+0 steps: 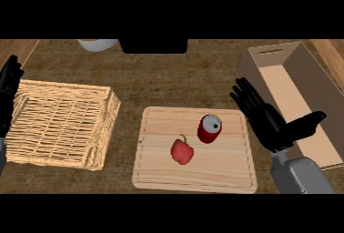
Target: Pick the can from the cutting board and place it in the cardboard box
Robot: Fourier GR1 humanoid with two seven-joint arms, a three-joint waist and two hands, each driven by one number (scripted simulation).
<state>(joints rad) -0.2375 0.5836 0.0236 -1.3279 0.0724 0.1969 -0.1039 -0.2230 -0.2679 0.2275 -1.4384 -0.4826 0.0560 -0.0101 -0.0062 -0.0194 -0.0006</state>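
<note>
The left hand (9,93), cut off at the left edge, rests open beside a wicker basket (62,123). The right hand (269,119), fingers straight and holding nothing, sits between the box (290,98) and the board (194,150). The can (209,129) lies on the board just left of that hand, a red pepper (181,150) near it.

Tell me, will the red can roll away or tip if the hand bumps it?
The can seems to stand upright on the flat cutting board, so it probably won't roll. It looks tall and narrow, so a sideways bump from the right hand could tip it; then its round body might roll.
</note>
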